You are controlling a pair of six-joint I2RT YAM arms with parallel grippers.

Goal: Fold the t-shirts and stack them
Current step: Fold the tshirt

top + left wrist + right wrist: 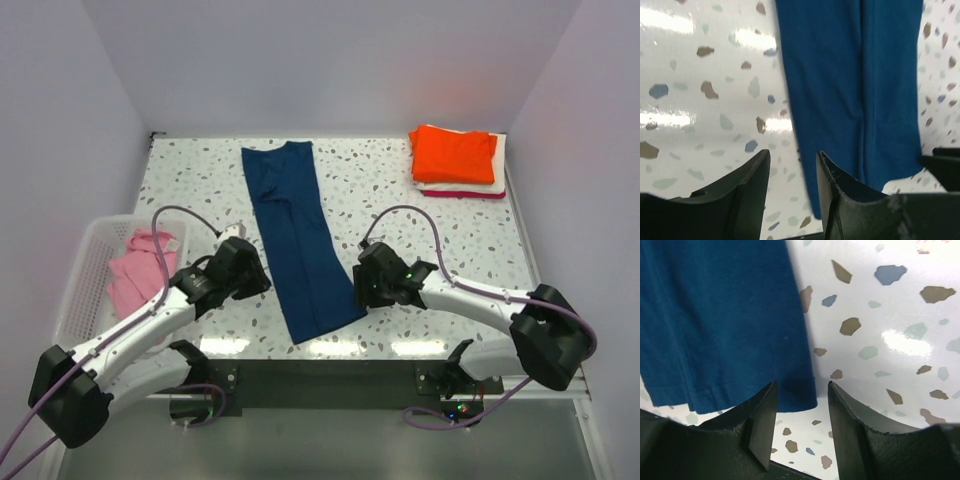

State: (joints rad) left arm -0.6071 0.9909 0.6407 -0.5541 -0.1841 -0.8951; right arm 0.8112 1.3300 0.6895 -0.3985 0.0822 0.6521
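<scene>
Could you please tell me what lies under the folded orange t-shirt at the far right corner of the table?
A folded white cloth t-shirt, then a red one's edge, on the speckled table. Anything else between them is covered.

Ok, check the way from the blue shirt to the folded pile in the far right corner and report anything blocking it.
Nothing visible blocks it. Only bare table lies between the blue shirt and the folded pile; the right arm sits nearer, beside the shirt's near end.
</scene>
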